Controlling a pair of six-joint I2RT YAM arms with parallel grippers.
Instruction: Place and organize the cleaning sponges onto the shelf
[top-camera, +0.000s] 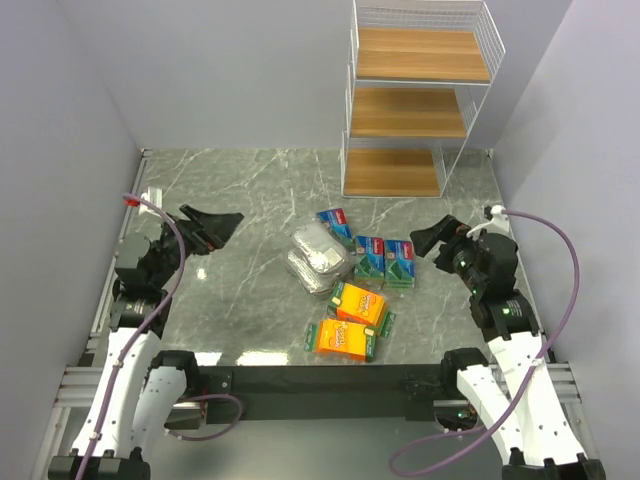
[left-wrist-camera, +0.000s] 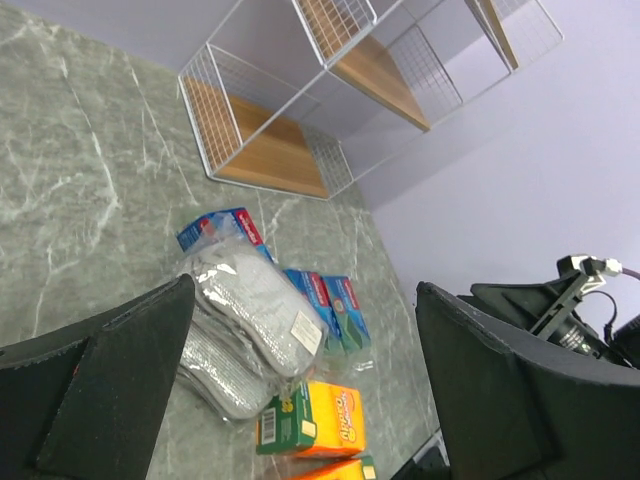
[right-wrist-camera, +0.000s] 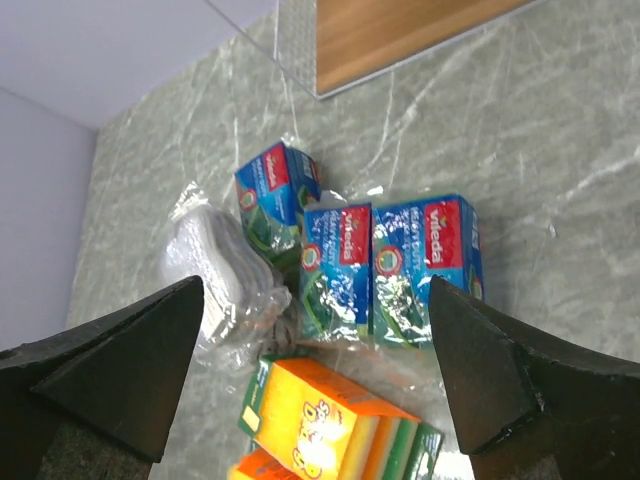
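Lying clustered mid-table, cleaning sponges (top-camera: 330, 270) seen with the nearest close to shelf (top-camera: 415, 110). Left gripper (top-camera: 220, 228) and right gripper (top-camera: 432, 240) held wide, nothing grasped. Packs judged light, squashy; film wrap likely slippery. Orange packs (top-camera: 358, 305) best pinched across short sides, not corners.

Lab robot cell: plain grey walls (top-camera: 60, 120) enclose marble-look table (top-camera: 250, 190)

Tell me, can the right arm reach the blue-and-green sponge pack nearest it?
Probably yes. The right arm holds its jaws open above and near that blue-and-green sponge pack, and nothing sits between them.
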